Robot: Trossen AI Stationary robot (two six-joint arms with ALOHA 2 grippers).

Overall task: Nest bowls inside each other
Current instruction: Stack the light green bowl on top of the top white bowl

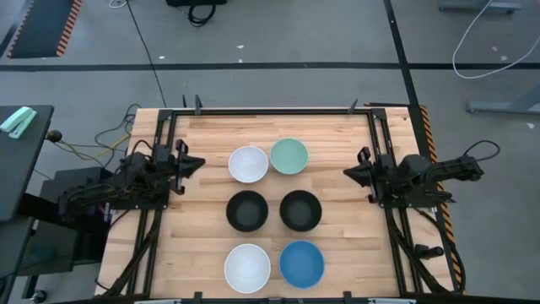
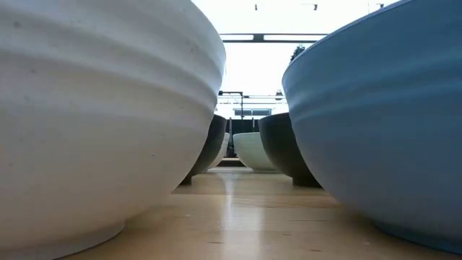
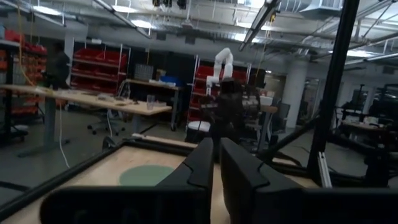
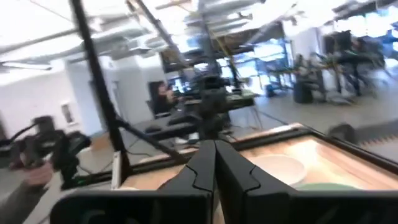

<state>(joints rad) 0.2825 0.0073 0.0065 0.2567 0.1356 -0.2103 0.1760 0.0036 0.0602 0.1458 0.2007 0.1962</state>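
1. The left end effector point(image 1: 197, 163) hovers at the table's point(image 1: 337, 262) left edge, fingers a narrow slit apart, holding nothing.
2. The right end effector point(image 1: 348, 172) sits at the right edge, fingers pressed together, empty.
3. Six bowls stand apart in three pairs between them: white bowl point(image 1: 248, 164) beside mint bowl point(image 1: 289, 156), two black bowls point(image 1: 247, 210), near white bowl point(image 1: 247, 268) beside blue bowl point(image 1: 301, 264).
4. From table height, the near pair point(image 2: 94, 123) blocks most of the rest.

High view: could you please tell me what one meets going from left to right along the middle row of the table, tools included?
left tool → left black bowl → right black bowl → right tool
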